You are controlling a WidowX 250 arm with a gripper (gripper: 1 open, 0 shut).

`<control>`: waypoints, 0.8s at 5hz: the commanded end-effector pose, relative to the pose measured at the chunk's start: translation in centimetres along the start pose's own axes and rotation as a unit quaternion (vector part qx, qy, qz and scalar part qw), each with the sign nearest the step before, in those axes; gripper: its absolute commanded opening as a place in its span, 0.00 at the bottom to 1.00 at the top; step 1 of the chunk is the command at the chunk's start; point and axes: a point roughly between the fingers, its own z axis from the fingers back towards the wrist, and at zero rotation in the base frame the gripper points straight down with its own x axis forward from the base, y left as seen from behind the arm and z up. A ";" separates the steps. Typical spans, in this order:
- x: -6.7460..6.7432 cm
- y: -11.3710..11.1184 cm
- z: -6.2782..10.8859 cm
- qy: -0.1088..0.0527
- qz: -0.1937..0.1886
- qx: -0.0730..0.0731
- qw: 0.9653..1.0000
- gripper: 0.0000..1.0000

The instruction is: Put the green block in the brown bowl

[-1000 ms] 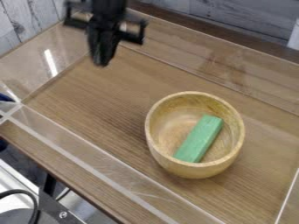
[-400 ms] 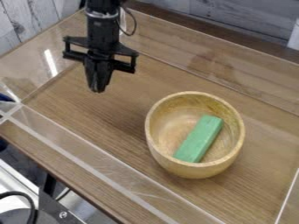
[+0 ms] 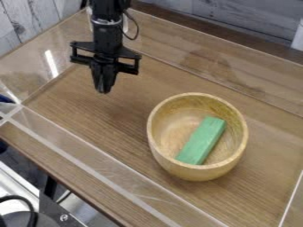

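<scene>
At the upper left of the frame the gripper (image 3: 105,88) hangs from a dark arm, pointing almost straight down at the wooden table (image 3: 95,133). Its jaws are pressed together to a single narrow tip and nothing is between them. The tip hangs over bare wood, well apart from the bowl, which suggests the arm is simply parked clear of the work rather than reaching for anything.

A clear plastic wall (image 3: 71,146) runs along the near edge of the table, lower left, likely there to keep loose things from sliding off.

To the right of centre sits the bowl (image 3: 166,146), upright on the table. The block (image 3: 203,140) lies inside it, slanted from lower left to upper right, leaning up the inner slope because the curved floor gives a flat bar no level seat.

With the block in the bowl and the jaws empty, the task looks done.
</scene>
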 end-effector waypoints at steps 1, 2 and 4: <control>0.7 1.0 0.5 -0.043 0.005 -0.006 0.999 0.00; 0.3 1.9 -1.1 -0.056 0.005 -0.011 0.998 0.00; 0.0 1.1 -2.1 -0.049 0.005 -0.014 0.999 0.00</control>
